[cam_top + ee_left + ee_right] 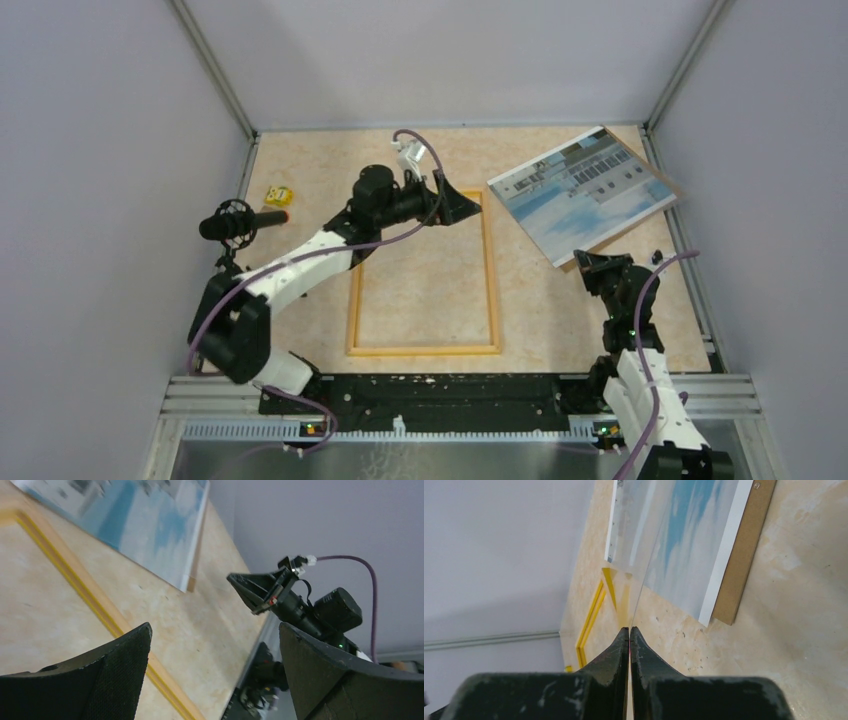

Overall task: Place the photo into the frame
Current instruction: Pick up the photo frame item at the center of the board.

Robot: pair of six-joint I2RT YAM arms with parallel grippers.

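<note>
The photo (580, 190), a white building over blue water, lies face up on a brown backing board (632, 232) at the back right. The yellow-orange frame (492, 290) lies flat mid-table with bare tabletop showing inside it. My left gripper (465, 205) hovers open over the frame's far right corner, nothing between its fingers; its wrist view shows the frame rail (95, 600) and photo (145, 525). My right gripper (598, 265) sits by the photo's near corner. In its own view the jaws (630, 629) are shut on a thin clear sheet (649, 560), seen edge-on.
A small yellow object (278, 195) and a black microphone-like stand (235, 222) sit at the left edge. Grey enclosure walls ring the table. A metal rail (450, 385) carrying both arm bases runs along the near edge.
</note>
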